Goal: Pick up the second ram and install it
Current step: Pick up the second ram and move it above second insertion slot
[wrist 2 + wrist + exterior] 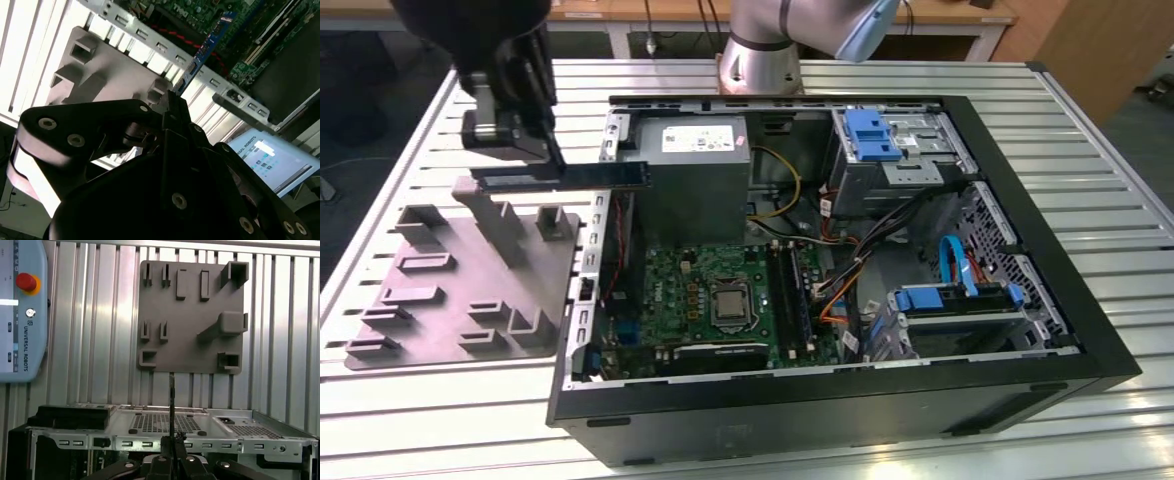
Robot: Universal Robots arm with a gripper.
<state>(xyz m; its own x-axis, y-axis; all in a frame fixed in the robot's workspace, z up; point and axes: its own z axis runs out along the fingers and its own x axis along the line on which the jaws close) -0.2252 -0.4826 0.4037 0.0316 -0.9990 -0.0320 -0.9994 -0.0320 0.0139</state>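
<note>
The carrying step is judged to be in hand. Beside the open computer case (1067, 370), on the exterior view's left, the gripper (558, 166) is clamped shut on the second ram (607, 175). The stick is held level in the air, clear of the tray (547, 280). It is held over the strip between the tray and the case wall, and one end is pointed toward the grey power box (700, 150). In the first wrist view the stick is seen edge-on above that strip. The pick-up is judged done and the install is not yet done.

For the next move, it is judged that the long edge of the stick must be lined up with a free slot on the green board (680, 290). It must be kept straight and pushed down evenly.

By count, these are seen:
- One slatted metal table (1121, 150)
- One case
- One grey tray with upright posts
- One green board
- One power box
- Two blue drive holders (874, 135)
- One gripper
- One square silver socket (727, 305)
- One held stick

How many slots are free cannot be told
</note>
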